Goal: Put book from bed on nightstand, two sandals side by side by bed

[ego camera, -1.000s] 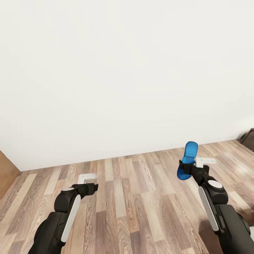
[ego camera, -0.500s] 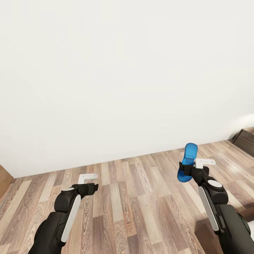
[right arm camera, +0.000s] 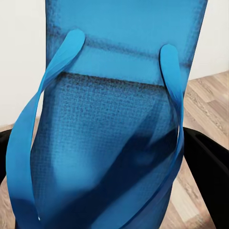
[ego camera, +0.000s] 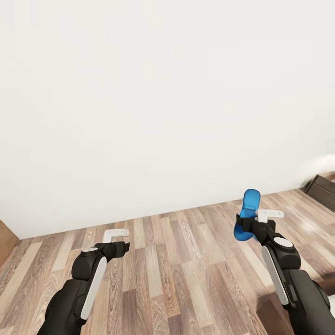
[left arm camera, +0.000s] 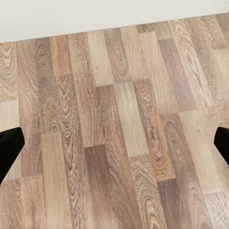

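My right gripper (ego camera: pixel 249 222) is shut on a bright blue sandal (ego camera: pixel 247 214), held upright above the wood floor at the right of the head view. Close up in the right wrist view, the sandal (right arm camera: pixel 109 133) shows its textured sole and two straps between the black fingers (right arm camera: pixel 210 167). Over bare floor at the lower left, my left gripper (ego camera: pixel 122 241) is open and holds nothing; the left wrist view has its black fingertips (left arm camera: pixel 9 148) far apart over the planks. The book, the bed's mattress and the second sandal are out of view.
A white wall (ego camera: pixel 163 102) faces me, meeting the light brown plank floor (ego camera: pixel 186 260). A dark brown wooden piece (ego camera: pixel 323 188) sits at the right edge. A brown panel (ego camera: pixel 5 237) shows at the left edge.
The whole view has swung to the right: the dark wooden piece at the right edge shows more, the brown panel at the left shows less. Both arms keep their poses, the sandal still held.
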Controlling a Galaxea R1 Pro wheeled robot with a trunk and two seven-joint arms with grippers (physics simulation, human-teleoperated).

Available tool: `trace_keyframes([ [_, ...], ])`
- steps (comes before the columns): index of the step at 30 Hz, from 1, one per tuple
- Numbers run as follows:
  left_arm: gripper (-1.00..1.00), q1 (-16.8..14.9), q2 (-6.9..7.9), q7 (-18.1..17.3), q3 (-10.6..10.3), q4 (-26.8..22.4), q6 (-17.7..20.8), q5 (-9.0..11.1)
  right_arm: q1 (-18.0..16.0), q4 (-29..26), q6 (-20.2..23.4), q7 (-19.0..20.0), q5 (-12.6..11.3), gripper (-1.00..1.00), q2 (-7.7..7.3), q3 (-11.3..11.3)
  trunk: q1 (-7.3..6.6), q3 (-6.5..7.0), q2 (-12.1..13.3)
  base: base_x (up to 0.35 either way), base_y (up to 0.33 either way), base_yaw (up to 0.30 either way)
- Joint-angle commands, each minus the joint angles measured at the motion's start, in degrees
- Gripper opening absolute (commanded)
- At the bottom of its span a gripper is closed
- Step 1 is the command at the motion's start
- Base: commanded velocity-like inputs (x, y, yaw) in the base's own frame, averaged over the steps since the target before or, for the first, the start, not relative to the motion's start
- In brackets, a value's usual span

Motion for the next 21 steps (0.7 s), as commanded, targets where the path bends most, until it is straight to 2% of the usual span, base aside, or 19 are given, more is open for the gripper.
trace_keyframes([
  [1, 1.0, 0.0, 0.0, 0.4, 0.0, -0.1, 0.2, 0.4, 0.0, -0.1, 0.3, -0.4, -0.5, -1.0, -0.03, 0.1, -0.22, 0.22, 0.4, 0.0, 0.0, 0.0],
  [7, 1.0, 0.0, 0.0, 0.5, 0.0, -0.1, 0.2, 0.3, 0.0, -0.1, 0.3, -0.4, -0.5, -1.0, -0.03, 0.1, -1.54, 1.84, 2.8, 0.0, 0.0, -0.063],
  [21, 1.0, 0.0, 0.0, 0.5, 0.0, -0.1, 0.2, 0.3, 0.0, -0.1, 0.5, -0.4, -0.5, -1.0, -0.03, 0.1, -4.61, 5.32, 8.4, 0.0, 0.0, -0.216],
])
